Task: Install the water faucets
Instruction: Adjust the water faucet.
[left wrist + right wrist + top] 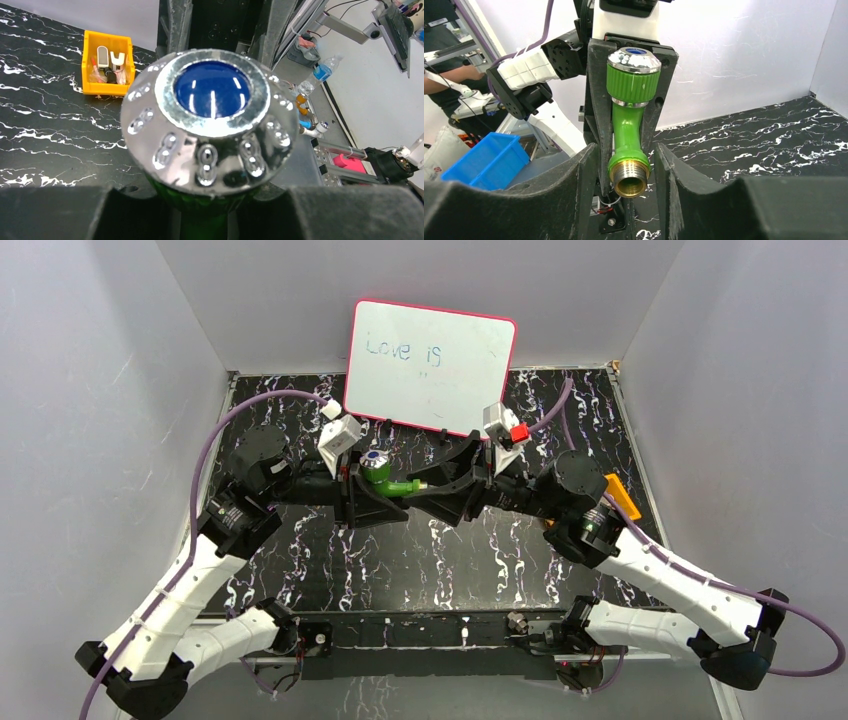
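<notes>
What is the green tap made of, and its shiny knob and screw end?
Green body: probably plastic, smooth and glossy, evenly coloured. Knob: mirror-bright silver rim, chrome-looking, possibly plated plastic; blue glassy centre. Screw end: looks like brass, golden with cut threads.

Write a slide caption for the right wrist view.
Left gripper holds the green tap knob-up; its brass threaded end sits between the parted jaws of the right gripper.

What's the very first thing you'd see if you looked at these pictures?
The bright green tap jumps out, held over the middle of the black marbled table by the left gripper, its shiny blue-and-silver knob filling the left wrist view. The right gripper sits astride its threaded end. A whiteboard reading "Love is" stands at the back.
</notes>
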Controlling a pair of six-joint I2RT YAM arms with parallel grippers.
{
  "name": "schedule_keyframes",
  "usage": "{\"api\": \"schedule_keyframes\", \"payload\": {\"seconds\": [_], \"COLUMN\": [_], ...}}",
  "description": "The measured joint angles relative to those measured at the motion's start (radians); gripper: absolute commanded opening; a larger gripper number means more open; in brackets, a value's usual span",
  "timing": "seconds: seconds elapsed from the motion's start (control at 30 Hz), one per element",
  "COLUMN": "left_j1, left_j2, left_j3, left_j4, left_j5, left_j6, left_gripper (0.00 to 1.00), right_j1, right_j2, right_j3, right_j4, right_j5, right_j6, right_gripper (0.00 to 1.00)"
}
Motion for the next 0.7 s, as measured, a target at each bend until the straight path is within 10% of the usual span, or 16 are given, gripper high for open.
{"api": "schedule_keyframes", "payload": {"seconds": [0.13, 0.43, 0.7], "left_j1": [0.000, 0.000, 0.000], "left_j2": [0.001, 0.002, 0.003], "left_j3": [0.000, 0.000, 0.000], "left_j4": [0.001, 0.001, 0.002], "left_j5": [0.005, 0.010, 0.013], "left_j6": [0.000, 0.000, 0.000], "left_gripper": [0.00, 0.00, 0.00], "right_j1": [0.000, 0.000, 0.000], "right_j2": [0.000, 0.013, 0.020], "right_j3": [0.004, 0.006, 0.007], "right_j4": [0.008, 0.008, 0.008], "right_j5": [-0.006, -0.016, -0.025], "right_j6": [0.000, 0.008, 0.014], "right_gripper": [0.39, 0.56, 0.31]}}
